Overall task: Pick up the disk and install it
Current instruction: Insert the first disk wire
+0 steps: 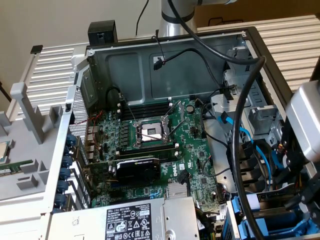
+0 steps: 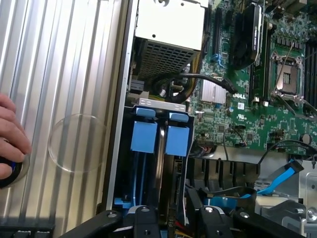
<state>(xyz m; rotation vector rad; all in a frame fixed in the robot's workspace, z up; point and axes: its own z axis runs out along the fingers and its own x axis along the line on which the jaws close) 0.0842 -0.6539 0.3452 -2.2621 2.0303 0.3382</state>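
Ribbed metal panels flank the open computer case (image 1: 150, 65), which lies on its side so the drive bay (image 2: 161, 102) faces the arm. Edge-on in that bay sits the disk (image 2: 177, 141), its blue rails apparently guiding it, just ahead of the tool (image 2: 176, 225) (pinching or spread, I cannot tell).

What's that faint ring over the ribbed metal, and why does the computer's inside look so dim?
Wrist view: a pale see-through ring over the brightly lit ribbed panel, reflection or lens mark, I cannot tell. Exterior view: the outer panel glares white while the case walls shade the motherboard.
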